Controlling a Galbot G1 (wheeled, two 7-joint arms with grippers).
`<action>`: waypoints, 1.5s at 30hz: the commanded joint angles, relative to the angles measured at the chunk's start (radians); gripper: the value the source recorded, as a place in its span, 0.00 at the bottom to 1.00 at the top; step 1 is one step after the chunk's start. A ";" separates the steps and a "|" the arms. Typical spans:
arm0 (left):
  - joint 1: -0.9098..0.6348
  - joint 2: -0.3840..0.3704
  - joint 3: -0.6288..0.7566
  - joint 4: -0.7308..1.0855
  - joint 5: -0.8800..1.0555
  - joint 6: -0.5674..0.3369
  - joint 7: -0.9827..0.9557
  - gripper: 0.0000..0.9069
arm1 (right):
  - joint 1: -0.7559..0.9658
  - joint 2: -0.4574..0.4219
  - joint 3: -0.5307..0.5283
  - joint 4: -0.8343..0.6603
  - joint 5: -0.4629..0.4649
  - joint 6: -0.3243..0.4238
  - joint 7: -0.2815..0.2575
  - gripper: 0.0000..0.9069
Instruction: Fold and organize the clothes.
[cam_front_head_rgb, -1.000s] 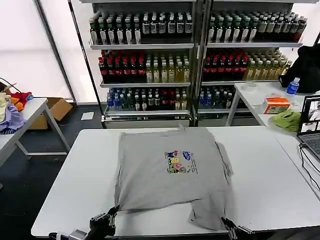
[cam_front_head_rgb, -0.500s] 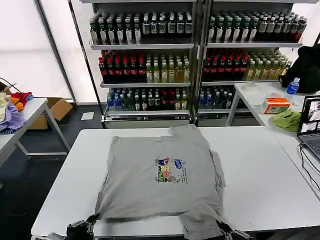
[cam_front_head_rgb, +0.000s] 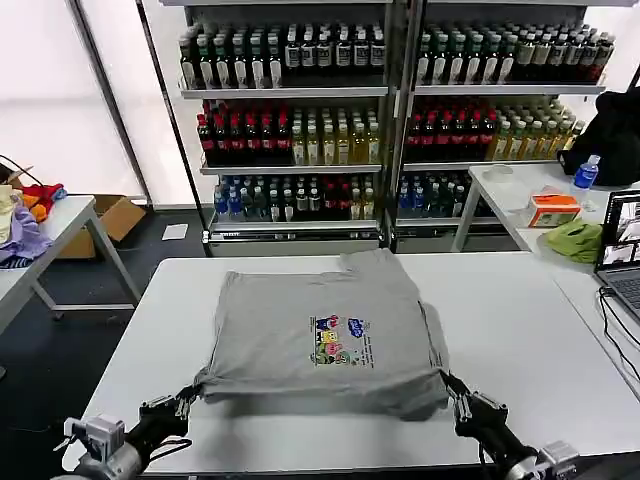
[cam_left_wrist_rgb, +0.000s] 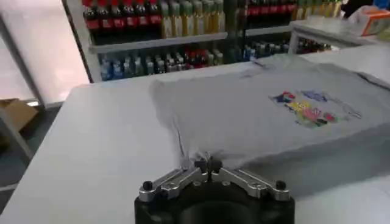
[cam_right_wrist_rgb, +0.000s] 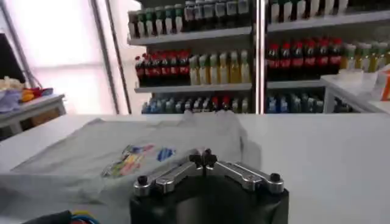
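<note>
One grey short-sleeved shirt with a small multicoloured chest print (cam_front_head_rgb: 325, 330) lies on the white worktop (cam_front_head_rgb: 530, 320), its near hem now held up between the pincers and off the front edge where it hung a second ago. Left pincer (cam_front_head_rgb: 183, 400) pinches the near-left corner, fingers closed on cloth in its wrist view (cam_left_wrist_rgb: 201, 163). Right pincer (cam_front_head_rgb: 458, 397) grips the near-right corner; its wrist view (cam_right_wrist_rgb: 205, 159) shows closed tips. Print lettering is unreadable.
</note>
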 joint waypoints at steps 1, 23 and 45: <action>-0.284 0.011 0.102 0.171 -0.030 0.009 0.015 0.01 | 0.261 0.000 -0.119 -0.145 -0.036 -0.001 0.021 0.00; -0.317 -0.031 0.098 0.256 0.056 0.004 0.021 1.00 | 0.373 0.070 -0.213 -0.175 -0.055 -0.241 0.113 1.00; -0.264 -0.152 0.152 0.321 0.136 -0.039 -0.013 0.56 | 0.235 0.210 -0.272 -0.203 -0.155 -0.293 0.306 0.00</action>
